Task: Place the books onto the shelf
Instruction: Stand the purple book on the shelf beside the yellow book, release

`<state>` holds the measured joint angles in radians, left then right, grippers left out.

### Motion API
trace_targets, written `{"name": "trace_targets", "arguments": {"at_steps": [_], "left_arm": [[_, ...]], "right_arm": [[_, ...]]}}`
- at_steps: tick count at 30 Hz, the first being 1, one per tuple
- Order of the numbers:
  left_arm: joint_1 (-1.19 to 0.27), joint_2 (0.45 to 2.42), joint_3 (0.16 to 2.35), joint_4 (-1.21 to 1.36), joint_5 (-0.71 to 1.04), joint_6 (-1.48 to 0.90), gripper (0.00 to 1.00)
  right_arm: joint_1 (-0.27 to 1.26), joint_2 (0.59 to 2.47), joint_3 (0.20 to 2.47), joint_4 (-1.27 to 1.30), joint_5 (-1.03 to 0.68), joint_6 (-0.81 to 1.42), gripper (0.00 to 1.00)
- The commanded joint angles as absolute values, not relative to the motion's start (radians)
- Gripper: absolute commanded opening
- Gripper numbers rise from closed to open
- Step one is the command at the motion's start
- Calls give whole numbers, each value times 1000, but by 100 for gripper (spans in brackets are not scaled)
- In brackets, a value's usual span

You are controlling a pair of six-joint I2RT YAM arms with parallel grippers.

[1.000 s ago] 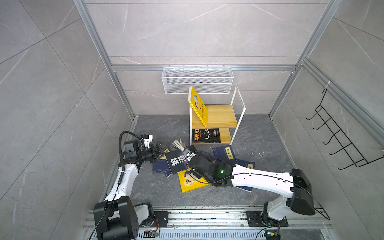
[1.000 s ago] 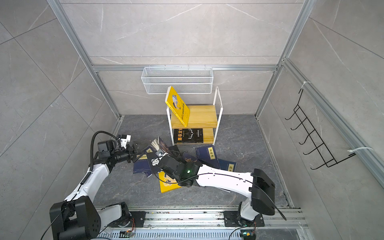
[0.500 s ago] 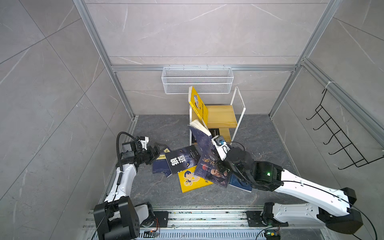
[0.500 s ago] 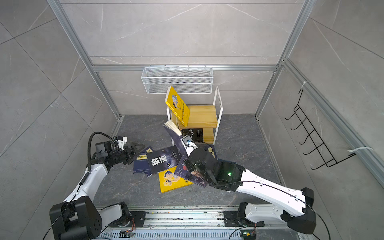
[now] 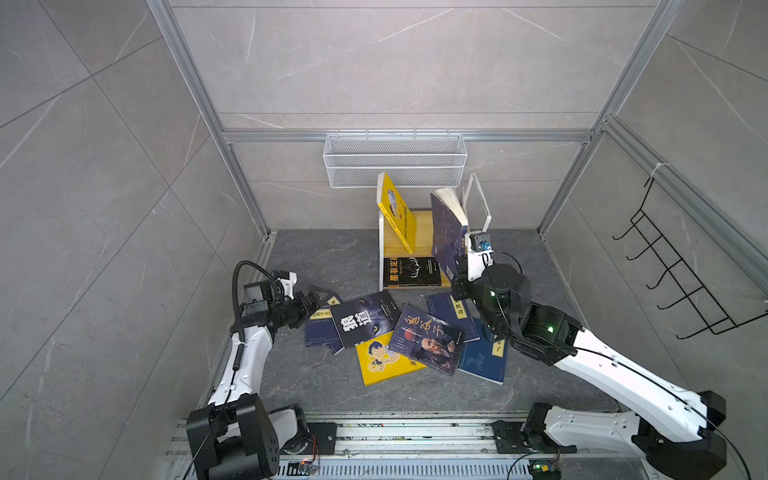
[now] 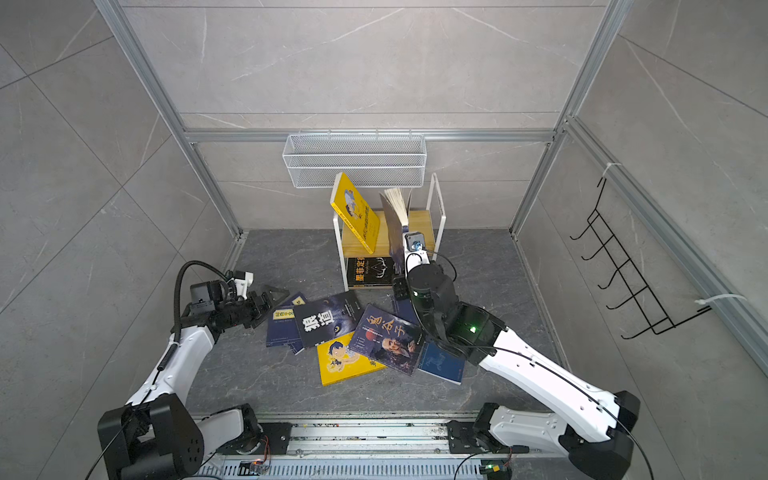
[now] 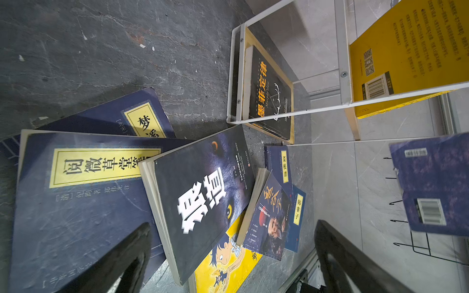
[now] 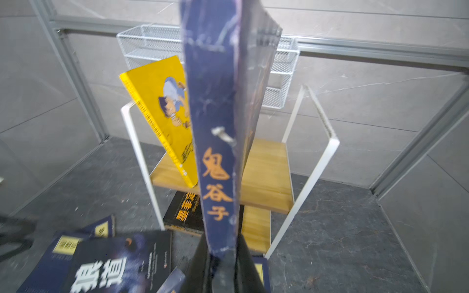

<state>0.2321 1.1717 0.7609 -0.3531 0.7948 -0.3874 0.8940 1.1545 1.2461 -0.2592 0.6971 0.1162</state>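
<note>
On the grey floor (image 5: 324, 257) most books (image 5: 361, 322) lie loose, two sit on the shelf (image 5: 423, 230), the right gripper (image 8: 222, 253) clamps a navy book (image 5: 446, 237) upright at its top board, and the left gripper (image 5: 319, 300) gapes empty.

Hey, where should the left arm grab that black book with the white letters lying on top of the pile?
Grip the black book by its page edge, coming in from the side of the open left gripper. That edge faces the gripper and sits raised on the navy book, so a finger could probably slip under.
</note>
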Motion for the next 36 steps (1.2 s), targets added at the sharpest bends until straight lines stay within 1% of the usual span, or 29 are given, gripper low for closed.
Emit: {"name": "trace_targets", "arguments": {"at_steps": [1, 3, 8, 15, 20, 27, 36], "left_arm": [[239, 1141, 810, -401, 771, -324, 100], [239, 1138, 811, -402, 766, -324, 100], [239, 1131, 824, -417, 772, -321, 100], [239, 1121, 829, -429, 776, -322, 100], [239, 1121, 818, -413, 775, -324, 100], [239, 1127, 809, -398, 774, -327, 100], [238, 1119, 804, -394, 776, -331, 100]], "right_arm": [[821, 1217, 1303, -45, 747, 126, 0], [772, 1277, 1318, 15, 739, 147, 0], [690, 1437, 1355, 166, 633, 190, 0], [681, 1619, 1401, 300, 570, 209, 0], [683, 1668, 1401, 316, 494, 272, 0], [691, 1698, 1399, 331, 461, 301, 0], [731, 1722, 1420, 319, 409, 257, 0]]}}
